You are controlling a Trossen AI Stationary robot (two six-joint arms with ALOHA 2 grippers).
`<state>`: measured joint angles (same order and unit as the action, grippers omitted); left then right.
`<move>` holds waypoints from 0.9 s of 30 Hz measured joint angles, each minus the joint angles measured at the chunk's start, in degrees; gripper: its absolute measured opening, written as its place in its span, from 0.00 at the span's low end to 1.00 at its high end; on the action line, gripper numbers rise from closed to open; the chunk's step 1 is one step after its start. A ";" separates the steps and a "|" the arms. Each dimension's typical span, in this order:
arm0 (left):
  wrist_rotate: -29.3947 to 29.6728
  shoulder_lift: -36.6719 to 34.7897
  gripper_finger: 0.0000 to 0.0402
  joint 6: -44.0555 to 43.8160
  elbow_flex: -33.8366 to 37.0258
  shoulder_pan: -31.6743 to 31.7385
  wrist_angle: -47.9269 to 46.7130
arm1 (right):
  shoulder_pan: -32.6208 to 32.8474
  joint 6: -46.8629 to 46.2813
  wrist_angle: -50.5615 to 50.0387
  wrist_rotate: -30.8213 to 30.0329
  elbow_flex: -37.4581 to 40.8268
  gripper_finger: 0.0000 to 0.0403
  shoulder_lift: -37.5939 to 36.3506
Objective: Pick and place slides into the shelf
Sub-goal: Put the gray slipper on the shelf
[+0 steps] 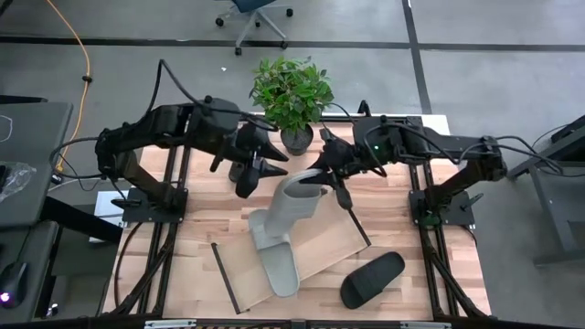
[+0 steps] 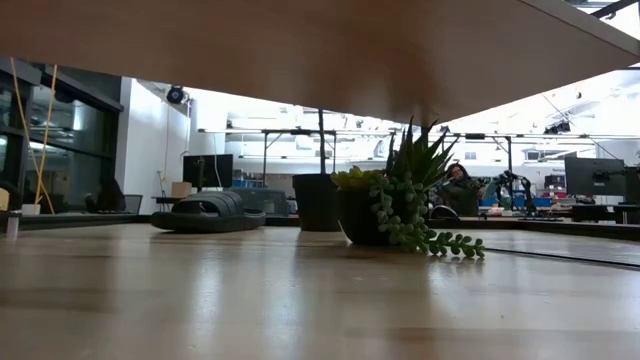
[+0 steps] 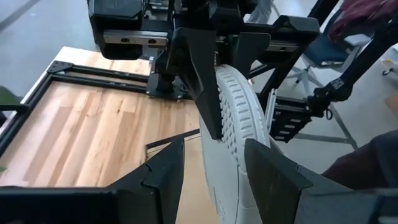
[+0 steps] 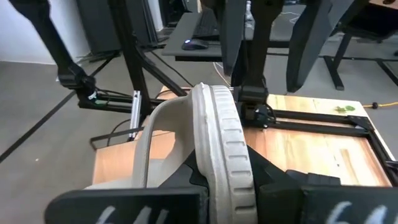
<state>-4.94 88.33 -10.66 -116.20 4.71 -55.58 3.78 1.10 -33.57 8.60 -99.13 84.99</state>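
High view: the right gripper (image 1: 322,175) is clamped on a light grey slide (image 1: 291,203), holding it raised on edge over the middle of the desk (image 1: 196,228), above the far end of the shelf (image 1: 324,247). The right wrist view shows its fingers (image 4: 273,180) pressed against the ribbed sole of that slide (image 4: 221,149), with the wide strap (image 4: 155,134) bulging to one side. A second light grey slide (image 1: 277,260) lies flat on the shelf, heel pointing toward the desk's near edge; the raised one touches or overlaps its toe end. The shelf sits askew in the desk's middle, its thin dark edges (image 1: 226,277) visible. A black slide (image 1: 372,279) lies on the bare desk near the near right corner, just beside the shelf. The left gripper (image 1: 259,169) hangs at the desk's far middle, close to the raised slide, its fingers (image 3: 155,177) parted and empty. A potted plant (image 1: 292,96) stands at the far edge's centre. In the low view another black slide (image 2: 208,213) rests beside a dark pot (image 2: 318,202).
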 joint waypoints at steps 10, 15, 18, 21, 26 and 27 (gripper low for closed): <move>-3.46 0.02 0.39 5.26 0.00 4.56 -2.25 | -2.86 1.38 1.21 -3.03 0.00 0.04 2.03; -4.45 0.02 0.39 7.96 0.00 6.06 -3.78 | -4.31 1.95 1.82 -4.07 0.00 0.04 3.05; -5.19 0.05 0.39 9.49 0.00 7.06 -5.53 | -5.10 2.25 2.08 -4.08 0.00 0.04 3.55; -5.17 0.73 0.39 10.91 -0.02 7.58 -7.09 | -5.72 2.90 2.72 -4.09 0.00 0.04 4.09; -6.31 1.92 0.39 12.61 -0.02 8.57 -8.37 | -6.19 3.81 3.38 -3.61 0.02 0.04 5.53; -6.56 2.22 0.39 12.97 -0.02 8.76 -8.55 | -6.19 3.93 4.02 -3.61 0.02 0.04 5.79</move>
<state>-11.50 90.55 2.31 -116.22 13.46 -64.14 -2.42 5.04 -29.56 4.99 -99.11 90.77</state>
